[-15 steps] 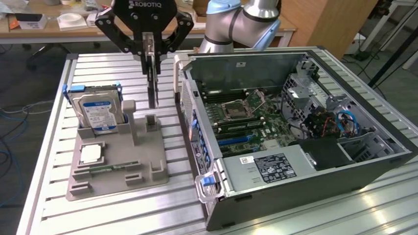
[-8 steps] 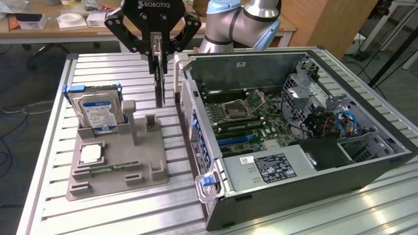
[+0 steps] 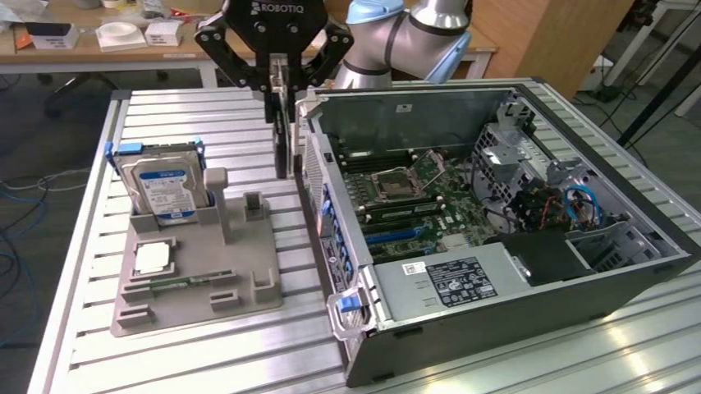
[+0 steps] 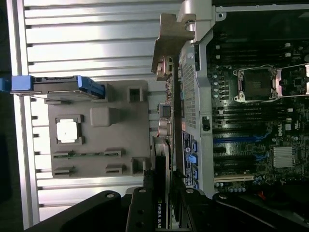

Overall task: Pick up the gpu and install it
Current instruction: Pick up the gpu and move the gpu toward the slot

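Exterior view: 1 gripper clamped on 1 gpu, upright beside 1 open PC case; 1 hard drive nearby.

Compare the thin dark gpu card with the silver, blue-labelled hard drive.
The gpu hangs clamped in the gripper; the hard drive sits in the grey holder. The gpu is thin and dark; the hard drive is thicker and silver. Both stand on edge.

Robotics lab. UR arm with Robotiq tool over a slatted aluminium desk. Opened PC case at 3 o'clock, grey parts jig at 8. Loose cables on floor at 9, cluttered second desk at 11.
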Controlling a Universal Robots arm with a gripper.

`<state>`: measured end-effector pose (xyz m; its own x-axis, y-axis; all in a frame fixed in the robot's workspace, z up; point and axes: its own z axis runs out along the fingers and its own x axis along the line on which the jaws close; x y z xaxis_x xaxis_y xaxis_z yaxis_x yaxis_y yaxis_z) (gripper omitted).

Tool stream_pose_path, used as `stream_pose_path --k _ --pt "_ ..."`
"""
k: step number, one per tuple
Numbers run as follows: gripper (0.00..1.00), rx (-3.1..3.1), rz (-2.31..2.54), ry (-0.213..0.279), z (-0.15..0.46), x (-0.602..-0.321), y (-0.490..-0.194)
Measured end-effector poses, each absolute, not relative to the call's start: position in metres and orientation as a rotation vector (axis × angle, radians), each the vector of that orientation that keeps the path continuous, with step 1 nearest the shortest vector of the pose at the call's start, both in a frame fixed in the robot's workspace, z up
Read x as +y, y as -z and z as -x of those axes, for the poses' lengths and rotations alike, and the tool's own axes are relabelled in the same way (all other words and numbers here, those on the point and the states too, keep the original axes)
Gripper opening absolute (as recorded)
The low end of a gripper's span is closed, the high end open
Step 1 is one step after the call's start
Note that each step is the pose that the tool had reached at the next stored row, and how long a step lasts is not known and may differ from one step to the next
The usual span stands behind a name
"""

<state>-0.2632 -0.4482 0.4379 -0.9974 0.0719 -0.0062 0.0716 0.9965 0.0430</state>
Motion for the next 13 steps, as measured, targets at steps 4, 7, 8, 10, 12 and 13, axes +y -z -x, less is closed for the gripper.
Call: stream_pose_path --k 4,7,8,10,12,13 --pt "0.26 3.131 -0.111 -0.067 0.257 -0.448 -0.438" --pt "0.26 3.131 -0.110 -0.067 0.251 -0.448 -0.438" --pt "0.26 3.131 -0.110 -0.067 0.249 -0.448 -0.438" --pt "0.26 3.131 -0.109 -0.067 0.244 -0.448 -0.438" --pt "0.26 3.131 -0.109 -0.067 0.238 -0.448 -0.437" --pt "0.26 3.131 -0.108 -0.067 0.234 -0.448 -0.437"
